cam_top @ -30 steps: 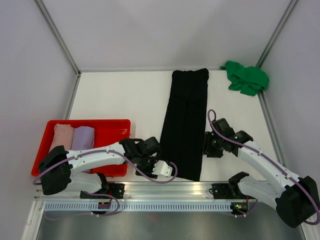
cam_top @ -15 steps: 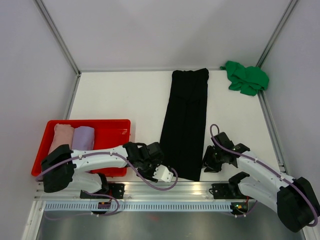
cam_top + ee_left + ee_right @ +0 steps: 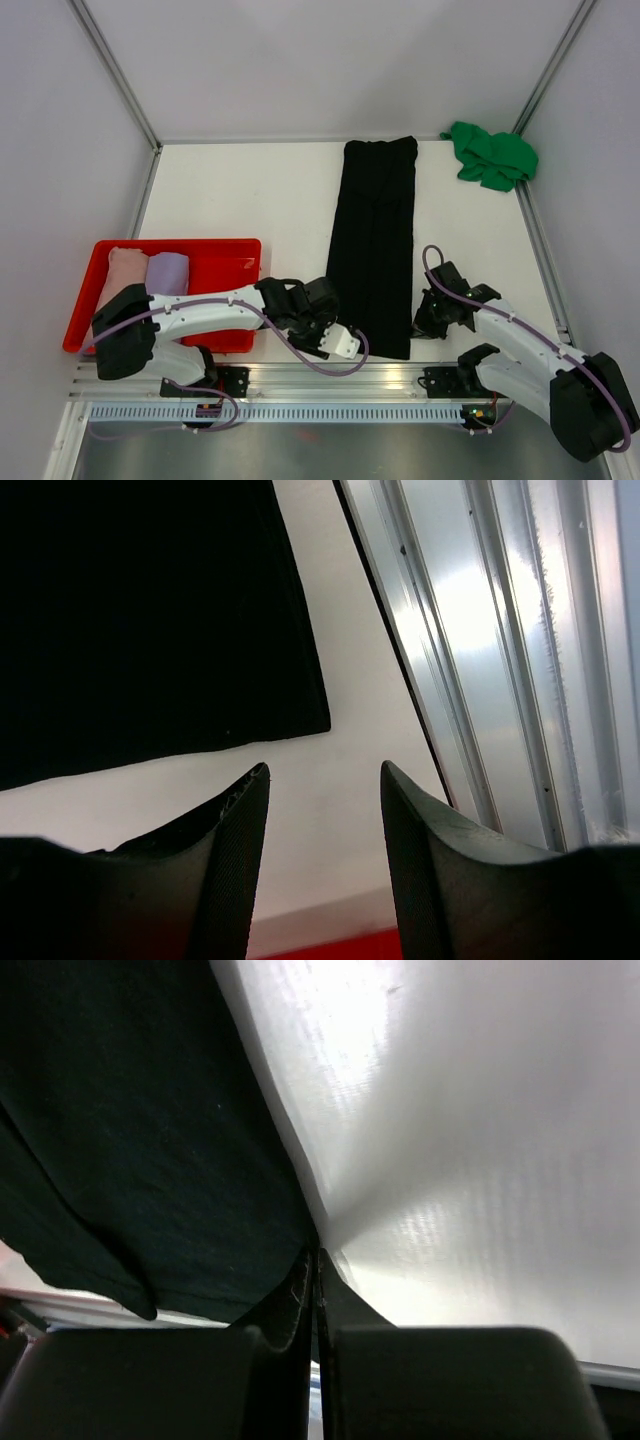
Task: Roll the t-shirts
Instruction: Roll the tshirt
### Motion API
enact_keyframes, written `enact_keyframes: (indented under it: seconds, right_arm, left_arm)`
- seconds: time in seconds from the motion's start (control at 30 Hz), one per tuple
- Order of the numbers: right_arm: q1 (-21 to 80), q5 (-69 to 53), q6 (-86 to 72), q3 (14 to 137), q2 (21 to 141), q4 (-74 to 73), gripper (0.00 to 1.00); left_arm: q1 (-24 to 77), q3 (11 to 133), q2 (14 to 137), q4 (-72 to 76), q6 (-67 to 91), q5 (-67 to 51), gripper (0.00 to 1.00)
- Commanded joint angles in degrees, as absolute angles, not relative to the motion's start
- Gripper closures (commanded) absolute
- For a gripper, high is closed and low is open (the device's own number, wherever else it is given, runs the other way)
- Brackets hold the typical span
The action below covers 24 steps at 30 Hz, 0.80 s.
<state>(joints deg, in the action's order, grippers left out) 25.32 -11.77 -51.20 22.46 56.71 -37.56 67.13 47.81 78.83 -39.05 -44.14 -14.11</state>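
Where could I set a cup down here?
The widest bare tabletop lies behind the red plastic tray, left of the long black folded t-shirt. A narrower strip runs right of it, nearer than the crumpled green t-shirt. The near edge is crowded by the left gripper and right gripper.

Top external: fixed above and behind the arm bases, looking down and forward over the whole worktop (image 3: 250, 200). It is the farthest view and takes in both arms and the full length of the black t-shirt (image 3: 372, 240).
Left wrist: looks down past the left tool (image 3: 322, 770) from close above the worktop, at one corner of the shirt's near end and the aluminium rail (image 3: 480, 660).
Right wrist: the nearest view, looking along the right tool (image 3: 318, 1252) at the shirt's edge against bare worktop.
Shared, top and left wrist: shirt corner, rail.
Shared, top and right wrist: shirt's right edge.
Shared, both wrists: the black t-shirt, different parts.
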Motion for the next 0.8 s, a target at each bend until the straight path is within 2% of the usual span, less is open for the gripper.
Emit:
enact_keyframes:
  seconds: [0.0, 0.33, 0.43, 0.6, 0.77]
  right_arm:
    - [23.9, -7.6, -49.0, 23.0, 54.1, -42.6, 1.0]
    - [20.7, -9.0, -45.9, 25.3, 53.3, -45.3, 1.0]
    - [20.8, -10.6, -44.7, 26.8, 53.1, -44.3, 0.93]
    - [20.8, -11.2, -41.8, 30.4, 53.3, -48.0, 0.73]
    - [20.7, -12.0, -38.3, 36.8, 52.7, -51.1, 0.62]
  left_arm:
    - [69.2, 51.1, 80.2, -38.2, -43.5, -17.3, 0.45]
    - [72.4, 51.0, 84.6, -35.3, -42.8, -14.2, 0.45]
    - [72.5, 51.7, 86.4, -33.8, -42.5, -12.0, 0.45]
    - [72.5, 51.7, 86.7, -32.3, -44.7, -11.7, 0.45]
    - [72.6, 50.8, 88.8, -31.2, -45.5, -13.8, 0.46]
